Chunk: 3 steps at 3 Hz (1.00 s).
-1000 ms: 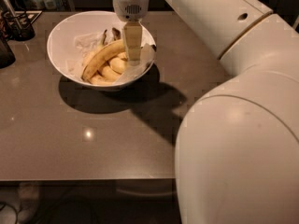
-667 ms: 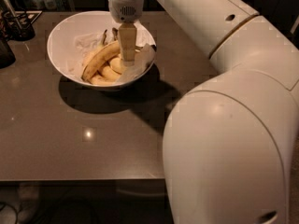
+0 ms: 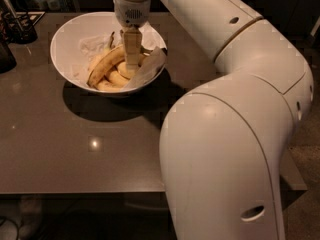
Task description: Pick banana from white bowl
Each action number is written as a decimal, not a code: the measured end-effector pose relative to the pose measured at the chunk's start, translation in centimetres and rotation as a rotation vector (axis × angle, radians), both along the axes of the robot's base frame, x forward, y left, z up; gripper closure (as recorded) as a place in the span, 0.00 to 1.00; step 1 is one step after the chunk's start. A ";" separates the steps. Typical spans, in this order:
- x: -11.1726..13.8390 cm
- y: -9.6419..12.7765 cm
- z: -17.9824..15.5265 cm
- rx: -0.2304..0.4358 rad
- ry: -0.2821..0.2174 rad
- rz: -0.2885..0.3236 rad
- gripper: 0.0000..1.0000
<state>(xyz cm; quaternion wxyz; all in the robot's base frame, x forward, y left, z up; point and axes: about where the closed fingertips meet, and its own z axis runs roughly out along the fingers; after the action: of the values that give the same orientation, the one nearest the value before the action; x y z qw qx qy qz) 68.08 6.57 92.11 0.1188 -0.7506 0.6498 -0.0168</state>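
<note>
Fingers (image 3: pixel 132 46): only one pale slab shows, edge-on to the camera; I cannot tell whether they stand apart or closed.
Gripper (image 3: pixel 132 64): points straight down inside the white bowl (image 3: pixel 60 41), with its tip among the fruit, on or just beside the upper part of the banana (image 3: pixel 106 66).
Banana: lies curved in the bowl, running from near the gripper down toward the near-left rim; not lifted.
Change: over the last second the gripper has slid a little toward the worktop's left edge, from the bowl's right side to over the banana; the arm's elbow has moved left too, uncovering the near-right corner.
Meaning: probably the last lining-up before a grasp; the pick is not yet done.
Shorter bananas (image 3: pixel 117 78): tucked beside and under the long one, touching it.
Pale sheet (image 3: pixel 147 69): leans on the bowl's right rim, just beside the gripper.
Bowl: stands on the worktop (image 3: pixel 75 149), toward the far-left corner.
</note>
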 end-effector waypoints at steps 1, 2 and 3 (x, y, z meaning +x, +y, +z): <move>0.2 0.6 -0.3 0.009 0.014 0.002 0.29; 0.5 1.2 -0.6 0.014 0.023 0.009 0.30; 0.9 1.5 -0.8 0.021 0.027 0.015 0.31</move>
<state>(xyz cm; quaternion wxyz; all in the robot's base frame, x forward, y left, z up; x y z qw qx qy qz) 68.98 8.08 91.35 0.1179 -0.7542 0.6459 0.0010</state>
